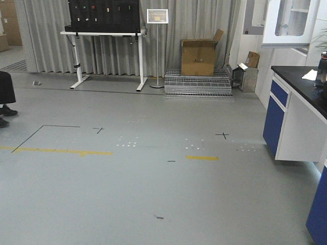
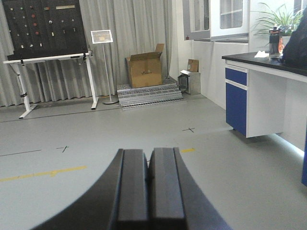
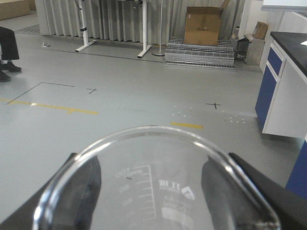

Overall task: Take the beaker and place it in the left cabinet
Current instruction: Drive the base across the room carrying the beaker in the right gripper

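Beaker [image 3: 152, 189], clear glass with white printed graduations, fills the bottom of the right wrist view. It is clamped between the dark fingers [image 3: 79, 184] of the right gripper [image 3: 154, 194], one on each side of its wall, with the grey floor [image 3: 129, 91] showing past its flared rim. The left gripper [image 2: 149, 167] has its pads pressed together on nothing. Farther off, a cardboard box [image 3: 204, 26] stands on metal grates [image 3: 199, 52] by the curtain, and a blue-fronted lab bench [image 3: 283, 96] stands at the right.

Left gripper [image 2: 149, 163]: both fingers [image 2: 132, 187] are pressed flat together with nothing between them, pointing forward and roughly level. Right gripper [image 3: 156, 194]: one dark finger on each side of the beaker [image 3: 144, 184], clamped against its glass wall.
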Tool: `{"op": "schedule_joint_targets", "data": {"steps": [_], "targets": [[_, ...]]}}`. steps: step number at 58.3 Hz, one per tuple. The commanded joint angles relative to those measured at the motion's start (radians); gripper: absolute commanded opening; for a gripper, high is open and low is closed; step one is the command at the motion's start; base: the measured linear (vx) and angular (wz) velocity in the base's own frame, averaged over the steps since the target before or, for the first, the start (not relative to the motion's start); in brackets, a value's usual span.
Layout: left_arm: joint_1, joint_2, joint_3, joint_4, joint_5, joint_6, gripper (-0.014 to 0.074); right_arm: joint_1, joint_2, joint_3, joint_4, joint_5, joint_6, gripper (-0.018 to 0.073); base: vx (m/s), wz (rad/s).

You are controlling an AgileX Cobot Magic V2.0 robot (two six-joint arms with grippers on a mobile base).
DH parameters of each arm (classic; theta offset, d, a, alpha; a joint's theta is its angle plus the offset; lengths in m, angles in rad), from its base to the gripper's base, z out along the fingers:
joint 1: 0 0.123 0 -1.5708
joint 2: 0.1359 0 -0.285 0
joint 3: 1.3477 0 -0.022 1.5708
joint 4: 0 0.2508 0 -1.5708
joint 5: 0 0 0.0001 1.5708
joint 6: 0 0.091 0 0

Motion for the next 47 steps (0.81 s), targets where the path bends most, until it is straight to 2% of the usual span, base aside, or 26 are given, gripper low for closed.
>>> {"op": "schedule_joint_targets", "data": {"steps": [1, 47], "targets": [[-0.004, -0.019, 0.016, -0.008, -0.084, -0.003, 0.0001, 0.0, 0.002, -0.03, -0.025, -0.073, -0.008, -0.0006, 0.7, -0.09], [-0.004, -0.019, 0.016, -0.008, -0.084, -0.003, 0.0001, 0.0, 0.001, -0.03, -0.025, -0.073, -0.008, -0.0006, 0.74, -0.06]]}}
